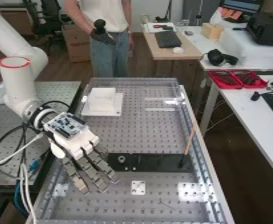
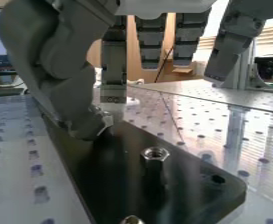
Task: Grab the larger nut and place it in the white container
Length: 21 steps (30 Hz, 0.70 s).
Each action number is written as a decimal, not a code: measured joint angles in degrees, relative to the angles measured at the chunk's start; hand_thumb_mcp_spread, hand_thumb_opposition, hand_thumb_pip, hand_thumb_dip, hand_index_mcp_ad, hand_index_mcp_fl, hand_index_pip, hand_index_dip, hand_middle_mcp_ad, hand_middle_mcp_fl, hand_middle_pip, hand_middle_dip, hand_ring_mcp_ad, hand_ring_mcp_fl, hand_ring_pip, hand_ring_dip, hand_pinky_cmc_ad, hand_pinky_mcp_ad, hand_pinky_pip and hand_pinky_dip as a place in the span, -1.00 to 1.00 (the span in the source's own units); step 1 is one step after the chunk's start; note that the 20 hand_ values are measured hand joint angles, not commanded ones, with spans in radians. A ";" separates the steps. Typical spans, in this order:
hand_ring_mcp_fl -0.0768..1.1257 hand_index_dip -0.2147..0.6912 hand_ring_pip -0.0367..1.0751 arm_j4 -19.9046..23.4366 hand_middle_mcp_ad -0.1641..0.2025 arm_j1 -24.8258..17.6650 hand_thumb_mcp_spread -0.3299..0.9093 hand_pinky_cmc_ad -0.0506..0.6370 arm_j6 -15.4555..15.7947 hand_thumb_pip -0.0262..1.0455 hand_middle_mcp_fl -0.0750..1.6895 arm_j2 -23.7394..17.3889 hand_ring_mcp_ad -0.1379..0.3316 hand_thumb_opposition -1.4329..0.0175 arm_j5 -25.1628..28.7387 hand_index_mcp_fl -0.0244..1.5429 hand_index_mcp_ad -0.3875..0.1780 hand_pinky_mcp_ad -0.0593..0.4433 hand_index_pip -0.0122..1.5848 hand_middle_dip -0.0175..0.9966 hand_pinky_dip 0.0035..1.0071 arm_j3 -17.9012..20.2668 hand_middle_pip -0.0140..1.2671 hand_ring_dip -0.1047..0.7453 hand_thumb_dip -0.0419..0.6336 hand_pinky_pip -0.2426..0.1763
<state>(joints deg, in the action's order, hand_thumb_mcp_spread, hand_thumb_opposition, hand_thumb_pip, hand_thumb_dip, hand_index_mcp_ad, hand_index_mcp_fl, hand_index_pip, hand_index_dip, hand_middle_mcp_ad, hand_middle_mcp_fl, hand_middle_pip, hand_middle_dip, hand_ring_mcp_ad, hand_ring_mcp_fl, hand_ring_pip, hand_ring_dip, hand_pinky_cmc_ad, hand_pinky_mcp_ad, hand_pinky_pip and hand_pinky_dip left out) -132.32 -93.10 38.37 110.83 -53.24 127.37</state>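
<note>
In the high view the hand is over the bar's left part, its fingers fairly straight and angled down. The larger nut stands on the black bar, to the right of the fingers. In the wrist view the hand is open, with the thumb low over the bar and nothing gripped. The larger nut, a silver hexagon, stands upright on the bar, apart from the thumb tip. The white container sits on a white plate at the bench's far left.
A thin wooden stick rises near the bar's right end. A small white plate lies below the bar. Raised rails edge the perforated bench. In the wrist view a shiny metal piece is cut off by the edge.
</note>
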 joint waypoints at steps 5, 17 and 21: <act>-0.86 -0.16 -0.69 0.35 0.38 0.00 0.05 0.15 0.18 0.49 -0.85 -0.01 0.24 -0.27 0.14 -0.74 0.15 0.41 0.92 -0.59 0.06 0.09 -0.77 -0.54 0.01 -0.20; -0.85 -0.24 -0.69 0.95 0.40 0.20 0.05 0.14 0.66 0.40 -0.79 -0.66 0.22 -0.30 -0.08 -0.61 0.25 0.41 0.92 -0.59 0.07 0.04 -0.77 -0.54 0.01 -0.20; -0.85 -0.24 -0.69 1.90 0.38 0.52 0.05 0.14 2.09 0.40 -0.80 -1.96 0.20 -0.30 -1.07 -0.61 0.27 0.41 0.92 -0.59 0.07 -0.07 -0.77 -0.54 0.01 -0.20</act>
<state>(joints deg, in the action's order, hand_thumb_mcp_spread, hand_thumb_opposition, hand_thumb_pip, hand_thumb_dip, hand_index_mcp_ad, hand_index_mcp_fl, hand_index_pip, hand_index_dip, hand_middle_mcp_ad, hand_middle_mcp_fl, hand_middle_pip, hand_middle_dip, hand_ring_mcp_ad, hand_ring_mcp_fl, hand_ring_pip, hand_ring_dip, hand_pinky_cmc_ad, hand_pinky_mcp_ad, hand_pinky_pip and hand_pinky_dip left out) -130.42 -92.58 40.46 108.87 -54.31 127.30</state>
